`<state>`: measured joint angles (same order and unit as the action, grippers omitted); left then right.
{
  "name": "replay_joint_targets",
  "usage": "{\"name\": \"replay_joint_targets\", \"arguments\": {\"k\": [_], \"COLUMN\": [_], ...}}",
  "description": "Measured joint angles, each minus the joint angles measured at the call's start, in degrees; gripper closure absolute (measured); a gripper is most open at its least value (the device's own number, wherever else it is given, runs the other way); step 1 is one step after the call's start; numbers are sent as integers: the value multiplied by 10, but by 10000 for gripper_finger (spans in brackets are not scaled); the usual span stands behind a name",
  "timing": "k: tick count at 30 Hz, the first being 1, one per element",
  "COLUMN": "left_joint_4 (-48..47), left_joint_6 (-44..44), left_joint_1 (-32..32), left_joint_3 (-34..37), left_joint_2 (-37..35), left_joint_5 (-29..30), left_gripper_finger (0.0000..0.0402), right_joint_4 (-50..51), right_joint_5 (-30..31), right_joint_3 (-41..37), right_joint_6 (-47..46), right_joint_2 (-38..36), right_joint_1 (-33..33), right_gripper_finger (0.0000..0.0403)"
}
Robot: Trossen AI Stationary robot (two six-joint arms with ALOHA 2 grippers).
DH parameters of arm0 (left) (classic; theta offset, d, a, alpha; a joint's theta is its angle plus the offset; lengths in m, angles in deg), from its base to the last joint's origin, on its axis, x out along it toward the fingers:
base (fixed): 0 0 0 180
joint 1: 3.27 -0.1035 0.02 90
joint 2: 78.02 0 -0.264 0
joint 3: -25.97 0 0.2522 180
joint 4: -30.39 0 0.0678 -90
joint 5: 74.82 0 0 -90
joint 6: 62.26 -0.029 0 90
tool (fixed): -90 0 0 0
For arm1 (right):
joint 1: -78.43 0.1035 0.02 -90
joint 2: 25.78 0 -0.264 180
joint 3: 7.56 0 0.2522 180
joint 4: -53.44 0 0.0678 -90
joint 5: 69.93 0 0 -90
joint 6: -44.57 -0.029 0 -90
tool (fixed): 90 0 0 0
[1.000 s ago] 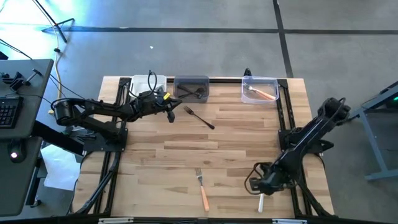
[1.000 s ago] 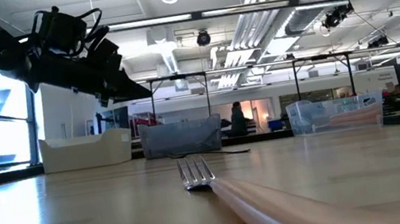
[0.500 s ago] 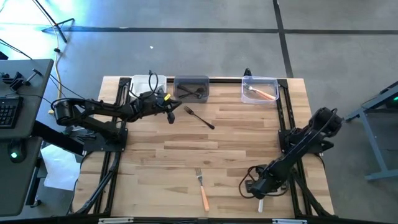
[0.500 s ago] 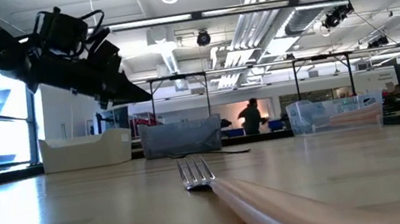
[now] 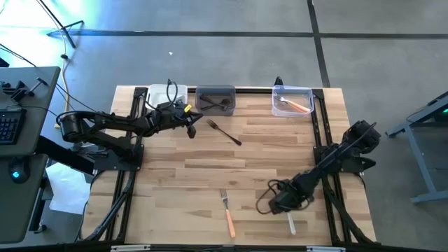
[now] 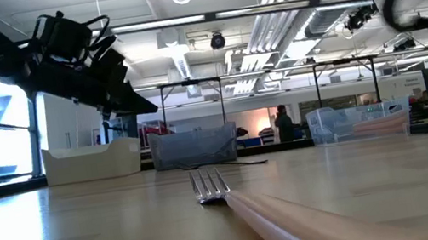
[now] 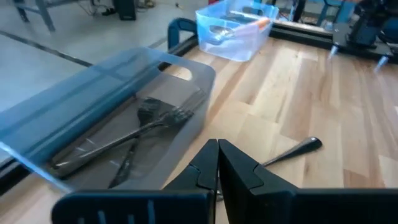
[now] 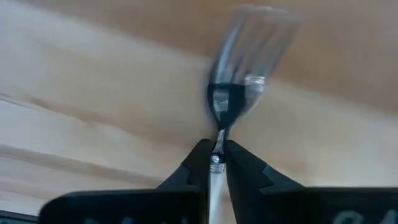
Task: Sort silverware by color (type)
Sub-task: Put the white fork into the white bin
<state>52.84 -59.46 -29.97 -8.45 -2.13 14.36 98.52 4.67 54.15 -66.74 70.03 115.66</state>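
A white-handled fork [image 5: 290, 223] lies near the table's near right edge, and my right gripper [image 5: 280, 203] is shut on it. An orange-handled fork [image 5: 227, 212] lies at the near middle, tines toward the far edge. It also fills the foreground of the low view [image 6: 207, 186]. A black fork [image 5: 224, 131] lies in front of the dark bin [image 5: 215, 99]. Its tine end [image 7: 298, 149] shows just past my shut left gripper [image 7: 217, 163], which hovers there holding nothing. My right gripper pinches the fork's thin metal neck [image 8: 217, 144] between its two fingertips, just below the tines [image 8: 245, 87] and above the white handle [image 8: 214, 186]. The fingers come from above, pointing steeply down. I cannot tell whether the fork is off the wood.
Three bins stand along the far edge: a white one [image 5: 168, 94], the dark one holding black forks [image 7: 137, 124], and a clear one [image 5: 292, 100] with an orange-handled fork inside. Bare wood lies across the table's middle.
My right gripper has gone down and toward the table's left edge, ending over the white-handled fork's tine end. Its wrist has rolled on the way. My left arm has kept still.
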Motion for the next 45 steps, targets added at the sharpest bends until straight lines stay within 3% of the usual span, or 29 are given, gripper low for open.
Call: {"name": "replay_joint_targets", "arguments": {"k": [7,16,21,26,31,38,40,45], "left_joint_4": [56,60,-11,-77,-127,-163,-176,-209], "left_joint_6": [0,-4,-10,-14,-19,-26,-26,-24], "left_joint_1": [-46,-86,-106,-121,-130,-131,-131,-131], "left_joint_3": [54,109,115,115,115,115,115,115], "left_joint_2": [-39,-166,-264,-346,-422,-507,-524,-552], "left_joint_5": [4,-7,-24,-47,-47,-46,-45,-38], "left_gripper_finger": [399,399,401,401,401,401,401,401], "right_joint_4": [76,41,-46,-54,-53,-42,-124,-206], "right_joint_5": [119,257,263,240,193,140,124,107], "right_joint_3": [39,146,241,393,592,872,843,798], "right_joint_6": [249,649,869,1034,1136,1204,1206,1175], "right_joint_2": [3,3,28,112,232,411,422,426], "right_joint_1": [-111,-325,-435,-513,-559,-580,-580,-586], "right_gripper_finger": [389,389,389,389,389,389,389,396]}}
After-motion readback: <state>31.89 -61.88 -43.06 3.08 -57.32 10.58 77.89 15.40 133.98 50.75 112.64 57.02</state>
